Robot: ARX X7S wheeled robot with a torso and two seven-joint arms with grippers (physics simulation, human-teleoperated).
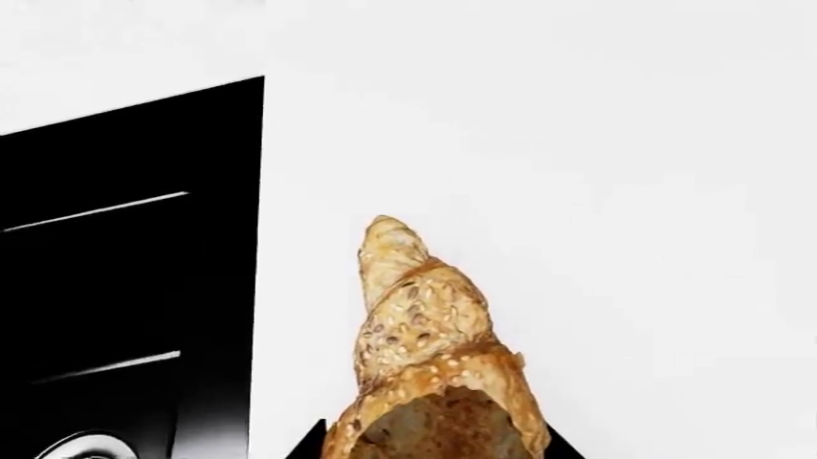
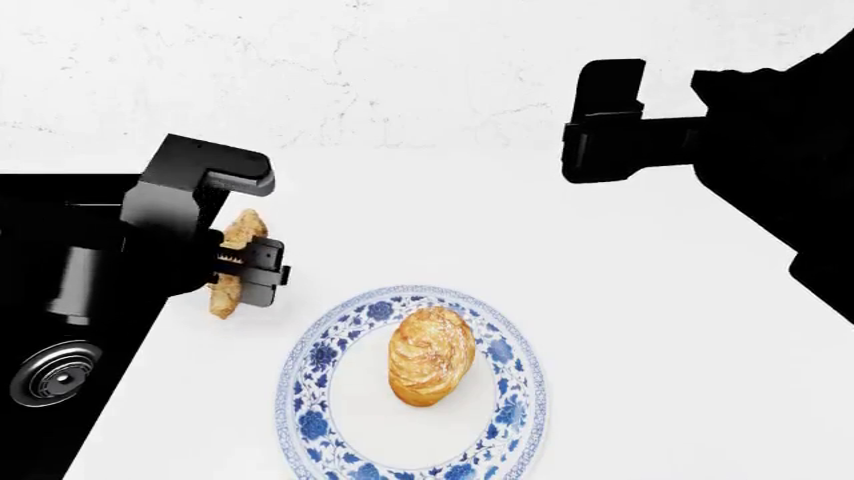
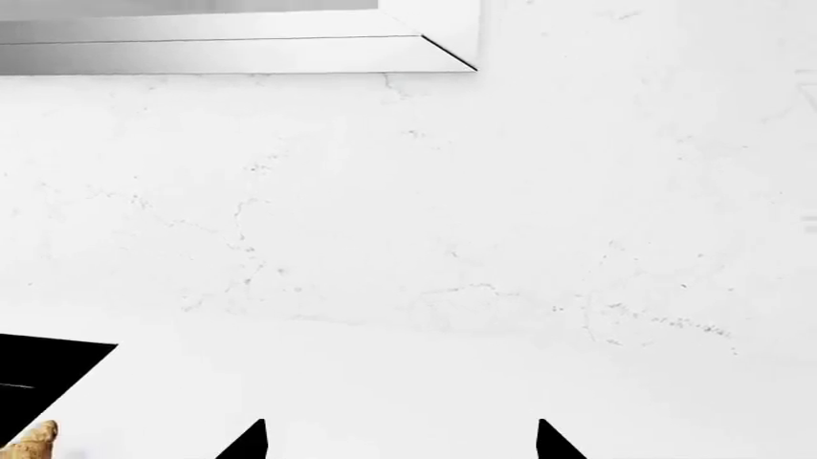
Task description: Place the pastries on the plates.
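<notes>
1. Golden-brown flaky puff (image 2: pixel 430 356) sits in the middle of the blue floral plate (image 2: pixel 310 400), near the front of the white counter (image 2: pixel 641 330)
2. Left gripper (image 2: pixel 238 264) is clamped on the speckled croissant (image 2: pixel 235 258), which it holds up over the counter just beside the black sink (image 2: pixel 60 330)
3. From the left wrist, the croissant (image 1: pixel 428 354) pokes out past the fingers, its tapered end over white counter, the sink's edge (image 1: pixel 141 268) close by
4. Right gripper (image 3: pixel 401 442) hangs well apart, up near the marbled wall (image 3: pixel 422 210), its two fingertips (image 3: pixel 245 442) spread with nothing between them
5. Only one plate is in view
</notes>
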